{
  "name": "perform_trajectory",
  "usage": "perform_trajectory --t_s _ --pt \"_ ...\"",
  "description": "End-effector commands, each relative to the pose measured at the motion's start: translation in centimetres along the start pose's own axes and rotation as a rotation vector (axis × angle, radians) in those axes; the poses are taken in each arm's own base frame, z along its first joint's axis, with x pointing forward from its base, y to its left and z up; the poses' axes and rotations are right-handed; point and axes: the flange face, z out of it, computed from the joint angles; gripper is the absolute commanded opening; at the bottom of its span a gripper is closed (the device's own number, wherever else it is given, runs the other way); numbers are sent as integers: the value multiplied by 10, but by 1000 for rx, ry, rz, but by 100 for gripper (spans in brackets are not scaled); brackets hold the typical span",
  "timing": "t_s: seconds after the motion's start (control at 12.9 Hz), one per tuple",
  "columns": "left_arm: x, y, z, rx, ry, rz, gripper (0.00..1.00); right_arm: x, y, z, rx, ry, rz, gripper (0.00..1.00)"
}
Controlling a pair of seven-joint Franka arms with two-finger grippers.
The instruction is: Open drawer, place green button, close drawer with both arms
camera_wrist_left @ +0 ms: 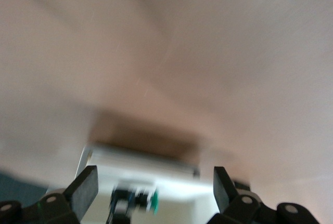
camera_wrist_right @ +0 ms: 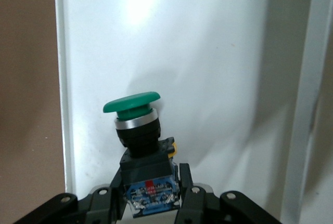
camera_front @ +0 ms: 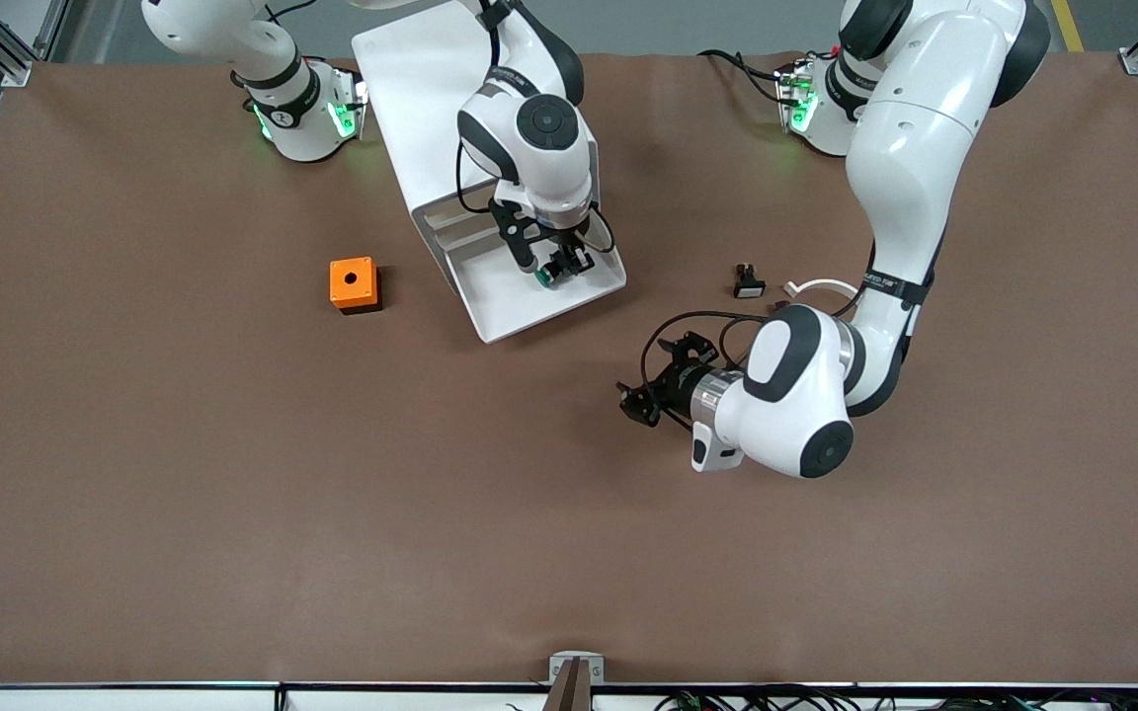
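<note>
The white cabinet (camera_front: 411,89) stands at the robots' edge of the table with its bottom drawer (camera_front: 569,301) pulled out toward the front camera. My right gripper (camera_front: 557,265) is shut on the green-capped button (camera_front: 547,276) and holds it over the open drawer. In the right wrist view the button (camera_wrist_right: 136,125) sits between the fingers (camera_wrist_right: 191,195), cap toward the white drawer floor (camera_wrist_right: 208,63). My left gripper (camera_front: 650,380) is open and empty, well above the mat, nearer the front camera than the drawer, pointing at it. Its wrist view shows the drawer (camera_wrist_left: 171,182) and the button (camera_wrist_left: 148,200).
An orange cube with a hole (camera_front: 354,284) sits on the brown mat toward the right arm's end. A small black part with a white face (camera_front: 748,283) and a white clip (camera_front: 816,288) lie toward the left arm's end, beside the left arm.
</note>
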Motion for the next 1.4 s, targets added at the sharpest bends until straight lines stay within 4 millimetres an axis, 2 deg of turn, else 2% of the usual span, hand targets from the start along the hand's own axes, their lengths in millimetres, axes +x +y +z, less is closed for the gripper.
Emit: perform_trajectory --t_s 0.0,0.16,0.31,0.39,0.47,0.54,0.62,0.78,0.85,1.09,1.32 --pt "-23 4 -2 -26 179 101 98 -19 3 2 18 5 38 0" --pt "-41 3 4 -49 285 150 98 -25 -1 5 22 4 58 2" --pt "-65 -13 17 -86 404 216 98 -27 -3 6 24 3 73 11" --pt "-77 -21 21 -97 441 245 98 -28 -3 6 23 2 72 32" --pt "-82 -26 26 -92 452 256 98 -26 -4 5 25 2 73 67" --pt "-83 -26 26 -90 451 256 98 -28 -5 3 29 0 72 77" --pt "-83 -26 30 -83 452 259 99 -26 -7 1 30 -1 73 100" --pt "-89 -26 42 -56 467 279 99 -20 -14 -5 38 -2 68 100" --pt "-88 -29 46 -40 482 284 99 -10 -24 -12 50 1 37 100" --pt "-104 -27 60 -18 496 311 99 32 -48 -38 32 8 -94 100" --pt "-115 -27 72 1 517 311 99 93 -74 -80 -35 15 -228 100"
